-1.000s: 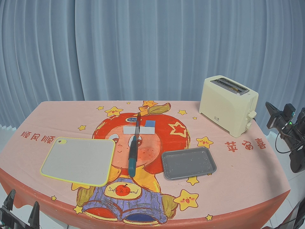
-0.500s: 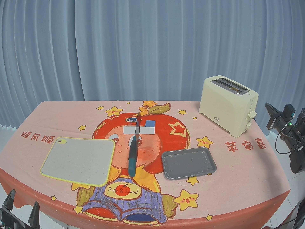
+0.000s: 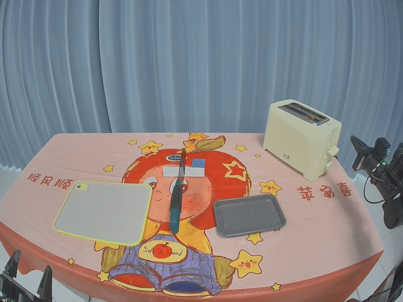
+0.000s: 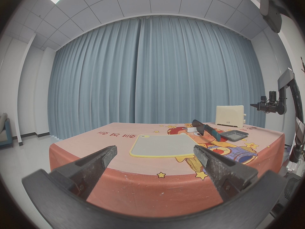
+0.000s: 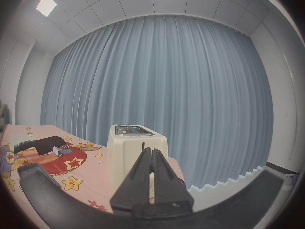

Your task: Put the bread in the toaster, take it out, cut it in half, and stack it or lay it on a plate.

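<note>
The right pincer (image 5: 152,150) is clenched on nothing, its tips near the toaster (image 5: 127,166), pointing at its end. The bread (image 3: 309,116) (only a brown edge shows) sits in a slot above them. The left pincer (image 4: 155,149) is released, with the board (image 4: 163,145) lying ahead of it.

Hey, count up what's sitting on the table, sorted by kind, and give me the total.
toaster: 1
bread, just a tan edge showing in a toaster slot: 1
knife: 1
cutting board: 1
grey tray: 1
small white and blue block under the knife's blade: 1
Total: 6
</note>
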Tool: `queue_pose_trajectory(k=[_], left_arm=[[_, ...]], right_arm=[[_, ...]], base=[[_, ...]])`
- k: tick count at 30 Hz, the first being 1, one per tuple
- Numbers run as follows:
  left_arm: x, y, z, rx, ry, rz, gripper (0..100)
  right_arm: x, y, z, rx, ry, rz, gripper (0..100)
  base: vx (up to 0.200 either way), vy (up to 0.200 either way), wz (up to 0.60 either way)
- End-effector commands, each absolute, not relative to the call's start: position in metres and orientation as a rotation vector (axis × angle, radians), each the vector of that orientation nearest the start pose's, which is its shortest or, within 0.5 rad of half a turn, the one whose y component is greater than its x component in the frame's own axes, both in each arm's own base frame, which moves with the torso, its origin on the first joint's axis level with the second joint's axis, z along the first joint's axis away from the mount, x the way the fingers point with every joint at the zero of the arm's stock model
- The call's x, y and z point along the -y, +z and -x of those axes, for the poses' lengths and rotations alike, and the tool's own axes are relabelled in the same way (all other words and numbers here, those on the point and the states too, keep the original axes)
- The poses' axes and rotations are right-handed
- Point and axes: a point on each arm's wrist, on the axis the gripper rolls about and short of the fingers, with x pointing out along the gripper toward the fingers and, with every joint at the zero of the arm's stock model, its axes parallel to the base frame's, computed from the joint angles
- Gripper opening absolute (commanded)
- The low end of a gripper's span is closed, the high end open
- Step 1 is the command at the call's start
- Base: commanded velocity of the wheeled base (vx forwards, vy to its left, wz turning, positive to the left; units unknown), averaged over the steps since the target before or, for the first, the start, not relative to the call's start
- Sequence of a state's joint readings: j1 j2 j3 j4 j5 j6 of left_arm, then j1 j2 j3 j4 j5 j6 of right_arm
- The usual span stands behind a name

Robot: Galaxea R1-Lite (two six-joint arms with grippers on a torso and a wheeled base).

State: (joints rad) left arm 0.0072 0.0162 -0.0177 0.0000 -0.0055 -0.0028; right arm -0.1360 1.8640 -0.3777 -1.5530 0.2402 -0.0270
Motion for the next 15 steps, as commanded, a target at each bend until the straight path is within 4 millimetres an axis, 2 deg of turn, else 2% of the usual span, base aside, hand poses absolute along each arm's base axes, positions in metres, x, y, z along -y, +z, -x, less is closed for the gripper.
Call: queue_pose_trajectory(k=[1,15], left_arm=[[0.0003,0.0755,0.0228,0.000,0.003,0.003,100],[0.0003,0.0755,0.0228,0.000,0.003,0.003,100]], right_arm=[[0.0321,0.1279,-0.2761,0.080,0.105,0.042,0],[0.0306,0.1248,-0.2742,0.065,0.109,0.046,0]], base=[[0.000,0.000,0.00],[0.000,0.000,0.00]])
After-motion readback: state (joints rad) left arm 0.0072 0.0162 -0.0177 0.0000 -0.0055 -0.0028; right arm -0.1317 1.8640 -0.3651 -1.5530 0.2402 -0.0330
